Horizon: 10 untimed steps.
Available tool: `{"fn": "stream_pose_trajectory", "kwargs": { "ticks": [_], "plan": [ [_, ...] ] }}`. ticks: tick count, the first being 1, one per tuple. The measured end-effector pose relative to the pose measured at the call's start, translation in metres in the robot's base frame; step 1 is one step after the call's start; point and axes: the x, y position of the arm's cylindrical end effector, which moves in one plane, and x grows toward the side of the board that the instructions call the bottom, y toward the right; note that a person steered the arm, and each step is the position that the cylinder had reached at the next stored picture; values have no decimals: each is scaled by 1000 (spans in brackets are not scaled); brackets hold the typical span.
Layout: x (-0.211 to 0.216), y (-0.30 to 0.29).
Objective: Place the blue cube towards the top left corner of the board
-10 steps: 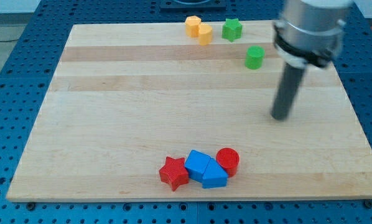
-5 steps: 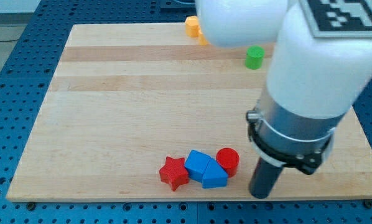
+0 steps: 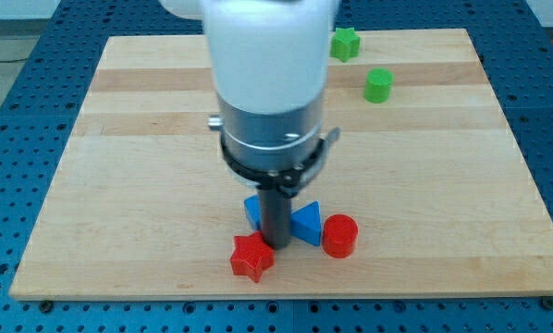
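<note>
Your tip down on board, near view's bottom centre; bare rod, holds nothing. Blue cube just at rod's left, mostly hidden behind it; contact cannot be told. Blue triangle just right of rod. Red star below-left of tip, close. Red cylinder right of triangle. Green star and green cylinder well apart, toward view's top right.

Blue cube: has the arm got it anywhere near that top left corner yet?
Not yet. My tip is down among the cluster at the view's bottom, right against the blue cube, between it and the blue wedge. The whole push up to the board's top left is left.
</note>
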Motion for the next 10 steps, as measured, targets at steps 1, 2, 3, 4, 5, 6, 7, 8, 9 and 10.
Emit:
{"fn": "stream_pose_trajectory", "kwargs": {
  "ticks": [1,2,3,4,5,6,7,8,9,10],
  "plan": [
    [-14,-30],
    [-43,-40],
    [-50,-20],
    [-51,7],
    [-63,7],
    [-81,1],
    [-102,-17],
    [-114,-54],
    [-137,-82],
    [-165,-84]
  ]
}}
